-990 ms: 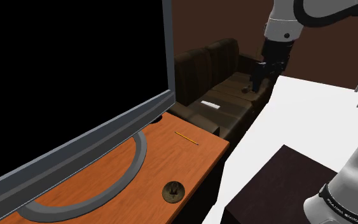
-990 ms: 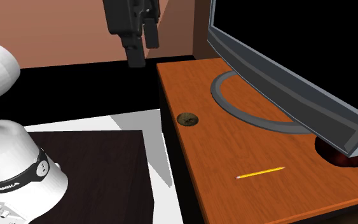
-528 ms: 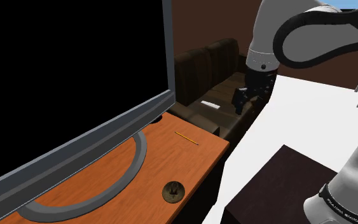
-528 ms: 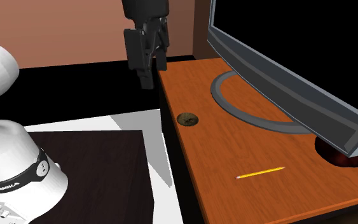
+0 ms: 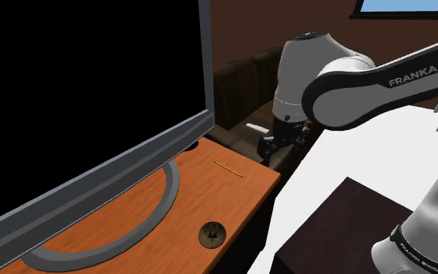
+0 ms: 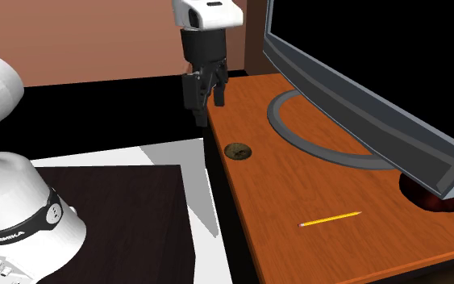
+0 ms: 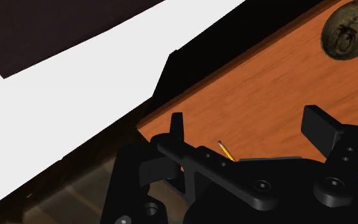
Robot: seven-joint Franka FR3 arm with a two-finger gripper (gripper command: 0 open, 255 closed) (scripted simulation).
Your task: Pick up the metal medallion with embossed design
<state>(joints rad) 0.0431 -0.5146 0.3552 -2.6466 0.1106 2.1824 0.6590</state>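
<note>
Swung down and in over the past second, your gripper (image 6: 209, 109) now hangs above the orange wooden table (image 6: 289, 190), by its edge, at 11 o'clock from the medallion (image 6: 238, 151) in the second exterior view, well short of it. Its black fingers (image 7: 177, 124) stand spread with nothing between them. The medallion (image 5: 211, 233) has not moved: a dark round disc lying flat, face up, so it has no long axis, and its raised figure (image 7: 347, 35) is too small for you to tell which way it points. It sits close to the table's edge, which in the second exterior view runs on its 9 o'clock side, with a black drop beyond. At 2 o'clock from it curves the grey foot (image 6: 318, 137) of the monitor (image 6: 362, 73); bare wood lies all round the disc. The yellow pencil (image 6: 330, 218) rests well apart at 4 o'clock. In the shoulder view the gripper (image 5: 283, 144) shows before the dark sofa (image 5: 248, 78).
</note>
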